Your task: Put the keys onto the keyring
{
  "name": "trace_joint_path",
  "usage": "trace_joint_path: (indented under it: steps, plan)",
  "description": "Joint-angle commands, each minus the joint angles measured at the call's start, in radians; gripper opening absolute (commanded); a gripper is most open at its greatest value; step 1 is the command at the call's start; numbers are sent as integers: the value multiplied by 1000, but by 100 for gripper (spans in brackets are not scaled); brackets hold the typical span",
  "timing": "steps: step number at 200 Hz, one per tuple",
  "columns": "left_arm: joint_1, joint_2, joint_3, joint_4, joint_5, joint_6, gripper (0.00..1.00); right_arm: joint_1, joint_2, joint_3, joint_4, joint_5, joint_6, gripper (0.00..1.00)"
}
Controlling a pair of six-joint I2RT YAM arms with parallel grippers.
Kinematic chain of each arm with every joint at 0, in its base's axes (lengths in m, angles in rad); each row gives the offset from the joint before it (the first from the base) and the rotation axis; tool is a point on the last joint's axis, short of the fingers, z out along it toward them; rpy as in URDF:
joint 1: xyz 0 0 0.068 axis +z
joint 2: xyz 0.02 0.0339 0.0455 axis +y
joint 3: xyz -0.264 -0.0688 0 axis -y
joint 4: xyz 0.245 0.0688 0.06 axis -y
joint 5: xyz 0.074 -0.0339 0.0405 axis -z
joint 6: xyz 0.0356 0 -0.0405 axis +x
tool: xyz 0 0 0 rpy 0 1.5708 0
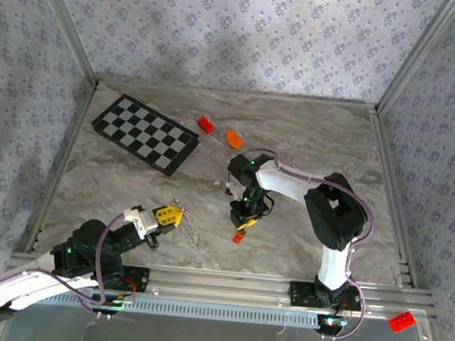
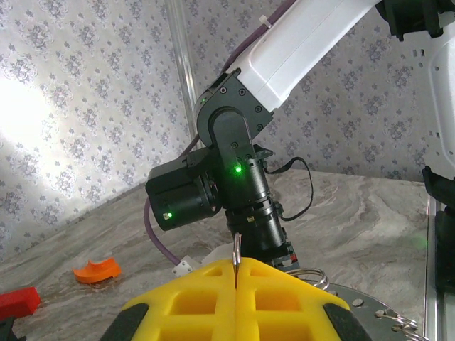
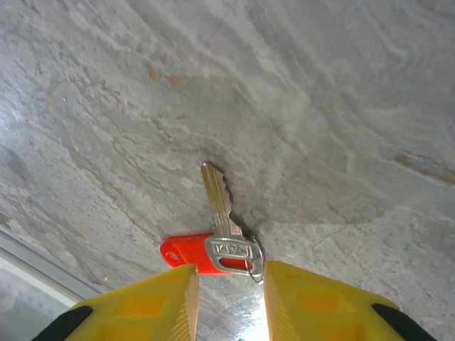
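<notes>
Plainly, the small red-tagged key (image 3: 217, 234) lies flat on the table (image 3: 320, 106) just before the parted right tool (image 3: 231, 273), light, stiff, slippery, best pinched across its metal head, while the left tool (image 2: 234, 268) seemingly clamps the keyring (image 2: 234, 249).

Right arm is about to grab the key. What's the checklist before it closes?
1. Right gripper open: ok, jaws apart.
2. Key between the jaws: not yet, its metal head lies just ahead of the fingertips.
3. Key flat on the table: ok.
4. Left gripper shut on the keyring: ok, a thin metal edge is pinched between the closed jaws.
5. Keyring's opening facing the key: cannot tell.
6. The two grippers apart from each other: ok in the top view.
</notes>
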Motion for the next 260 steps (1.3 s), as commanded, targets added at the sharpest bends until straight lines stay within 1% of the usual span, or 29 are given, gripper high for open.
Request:
trace_joint_path:
  steps: [1,76,97,153,198,234,260]
  plan:
    - [-9,-16,4,36,21,8,0,0,23,14,-43,15,-26,31]
    - [-10,-16,4,36,23,9,0,-11,57,8,-22,-2,-41,31]
    - [-10,-16,2,36,22,10,0,-12,60,5,-18,-7,-44,30]
    - [-10,-13,2,40,21,8,0,-16,48,1,-18,-7,-47,18]
    - [-10,-10,0,41,22,8,0,-17,37,4,-24,-14,-53,7]
    - [-10,-7,0,43,23,9,0,-11,15,-3,-20,-11,-53,3]
    - [-10,-7,-1,44,23,9,0,0,-50,-44,20,13,-55,0]
